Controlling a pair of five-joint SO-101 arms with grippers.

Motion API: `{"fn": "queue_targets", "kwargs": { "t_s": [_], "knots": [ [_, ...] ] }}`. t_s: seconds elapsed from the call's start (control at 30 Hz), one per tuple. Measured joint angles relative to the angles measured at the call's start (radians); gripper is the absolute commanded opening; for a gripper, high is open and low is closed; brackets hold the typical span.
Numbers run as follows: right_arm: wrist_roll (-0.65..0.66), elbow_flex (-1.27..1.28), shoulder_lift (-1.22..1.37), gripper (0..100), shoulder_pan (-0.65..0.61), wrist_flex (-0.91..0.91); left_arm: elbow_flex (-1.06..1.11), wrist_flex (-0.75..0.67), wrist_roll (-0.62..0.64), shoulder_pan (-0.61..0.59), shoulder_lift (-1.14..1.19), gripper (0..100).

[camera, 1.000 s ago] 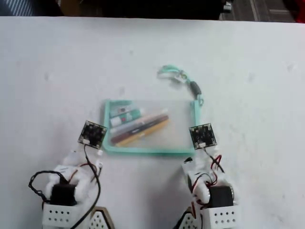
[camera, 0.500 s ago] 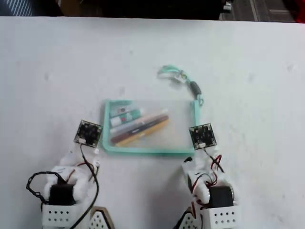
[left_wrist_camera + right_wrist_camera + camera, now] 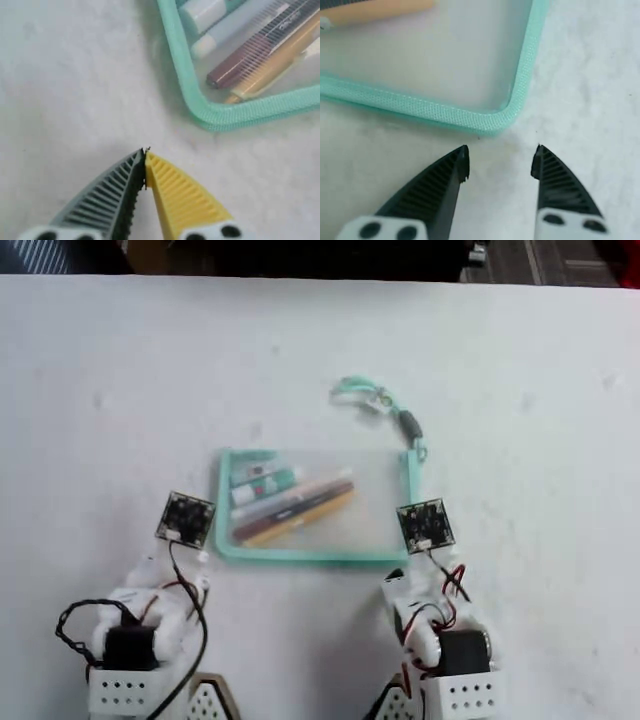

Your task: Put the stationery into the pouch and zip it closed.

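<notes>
Several pens and markers [image 3: 292, 502] lay inside the translucent pouch [image 3: 310, 556], grouped toward its left half. The pouch lay flat at the middle of the white table [image 3: 520, 360]. Its mint-green wrist strap [image 3: 375, 405] trailed from the far right corner toward the far side.

The left wrist view showed a maroon pen [image 3: 255, 55], an orange pen [image 3: 272, 75] and a white-capped marker [image 3: 205, 12], all within the green trim. No loose stationery was visible on the table.

Left gripper [image 3: 145, 152]: jaws clenched, tips meeting, holding nothing. It stood just off the pouch's near left corner, clear of the trim.

Right gripper [image 3: 500, 160]: jaws parted, holding nothing. It stood just near of the pouch's near right corner, with the corner of the trim facing the gap between the jaws. Neither gripper touched the pouch.

Step assessment: the loading step appeared complete. The zipping step was either in hand or finished. The zip line and slider could not be made out, so whether the pouch was closed could not be determined.

Next move, if the zip was open:
1. Locate the slider, probably near the strap's attachment at the far right corner.
2. Pin the trim with one gripper so the pouch cannot slide.
3. Pinch the slider with the other gripper and pull straight along the zip.

Caution: the light pouch would likely drag across the smooth table unless anchored.
</notes>
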Motion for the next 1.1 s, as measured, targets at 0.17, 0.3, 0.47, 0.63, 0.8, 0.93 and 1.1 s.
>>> {"fn": "queue_targets", "kwargs": {
  "t_s": [0.17,0.3,0.47,0.63,0.8,0.93,1.1],
  "knots": [
    [0.002,0.0,0.0,19.8,0.126,0.0,0.0,0.0,0.0,0.002,0.0,2],
    [0.002,0.0,0.0,19.8,0.17,0.0,0.0,0.0,0.0,0.002,0.0,2],
    [0.002,0.0,0.0,19.8,0.137,0.0,0.0,0.0,0.0,0.002,0.0,2],
    [0.002,0.0,0.0,19.8,0.117,0.0,0.0,0.0,0.0,0.002,0.0,2],
    [0.002,0.0,0.0,19.8,0.117,0.0,0.0,0.0,0.0,0.002,0.0,2],
    [0.002,0.0,0.0,19.8,0.117,0.0,0.0,0.0,0.0,0.002,0.0,2],
    [0.002,0.0,0.0,19.8,0.117,0.0,0.0,0.0,0.0,0.002,0.0,2]
  ]
}}
